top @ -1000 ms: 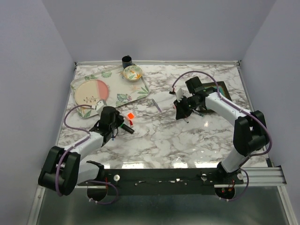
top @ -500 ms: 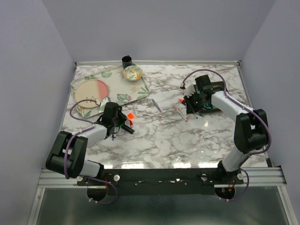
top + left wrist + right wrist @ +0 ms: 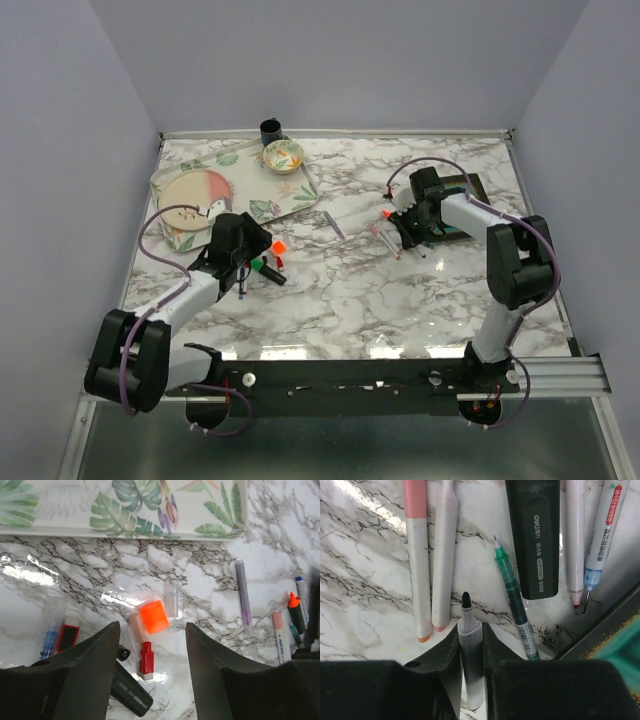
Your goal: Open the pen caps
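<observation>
Looks mostly done to me: an orange cap (image 3: 153, 617) and a red cap (image 3: 145, 660) lie loose on the marble desk (image 3: 340, 300), centre-left, under the left hand (image 3: 152, 625), which is spread wide and empty. The right hand (image 3: 470, 632) pinches a bare-tipped grey pen (image 3: 469, 615) beside a row of uncapped pens (image 3: 444, 555) at right. Plain lilac walls (image 3: 340, 60) all round.

A marble-patterned desk (image 3: 340, 300) carries everything. On its far left lies a leaf-printed tray (image 3: 292, 200), set askew to the desk's edges; the left wrist view shows its near rim (image 3: 150, 530) resting flat on the marble. A round pink-and-cream plate (image 3: 195, 195) lies on the tray's left part. A small patterned bowl (image 3: 283, 155) sits at the tray's far corner, with a dark cup (image 3: 270, 129) just behind it. On the right lies a dark-rimmed, green-bottomed tray (image 3: 472, 186).
</observation>
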### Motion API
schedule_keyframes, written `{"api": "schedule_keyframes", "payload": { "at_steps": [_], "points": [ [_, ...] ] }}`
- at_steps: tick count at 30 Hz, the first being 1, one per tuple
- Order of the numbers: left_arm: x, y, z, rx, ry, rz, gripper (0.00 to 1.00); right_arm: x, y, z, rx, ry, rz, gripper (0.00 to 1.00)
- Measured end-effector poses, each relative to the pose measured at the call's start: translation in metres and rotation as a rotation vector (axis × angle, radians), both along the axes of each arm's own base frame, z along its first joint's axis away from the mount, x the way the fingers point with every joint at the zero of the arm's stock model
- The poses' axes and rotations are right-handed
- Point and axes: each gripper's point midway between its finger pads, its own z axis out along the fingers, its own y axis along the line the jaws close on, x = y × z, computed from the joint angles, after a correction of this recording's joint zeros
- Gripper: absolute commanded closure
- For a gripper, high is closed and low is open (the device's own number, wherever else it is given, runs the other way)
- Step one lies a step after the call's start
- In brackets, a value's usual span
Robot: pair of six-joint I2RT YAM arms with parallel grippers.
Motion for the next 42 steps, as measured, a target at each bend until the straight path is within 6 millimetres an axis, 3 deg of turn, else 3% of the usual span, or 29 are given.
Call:
{"api": "schedule_keyframes", "payload": {
  "at_steps": [10, 13, 16, 20, 30, 42],
  "points": [
    [-0.014, -0.005, 0.058, -0.041, -0.142, -0.076, 0.24, 0.001, -0.003, 0.0, -0.016, -0.006, -0.007, 0.64],
    [-0.024, -0.008, 0.068, -0.065, -0.177, -0.104, 0.2, 0.004, -0.001, 0.015, 0.003, -0.046, 0.004, 0.62],
    [-0.035, -0.011, 0.08, -0.092, -0.216, -0.138, 0.2, 0.004, 0.013, 0.042, 0.083, -0.105, 0.053, 0.61],
    [-0.047, -0.017, 0.084, -0.122, -0.235, -0.184, 0.19, -0.003, 0.033, 0.06, 0.175, -0.127, 0.131, 0.61],
    [-0.074, -0.027, 0.075, -0.203, -0.227, -0.252, 0.14, -0.023, 0.065, 0.032, 0.16, -0.043, 0.23, 0.61],
    [-0.077, -0.033, 0.074, -0.239, -0.22, -0.271, 0.11, -0.02, 0.053, 0.007, 0.055, -0.014, 0.203, 0.62]
  ]
}}
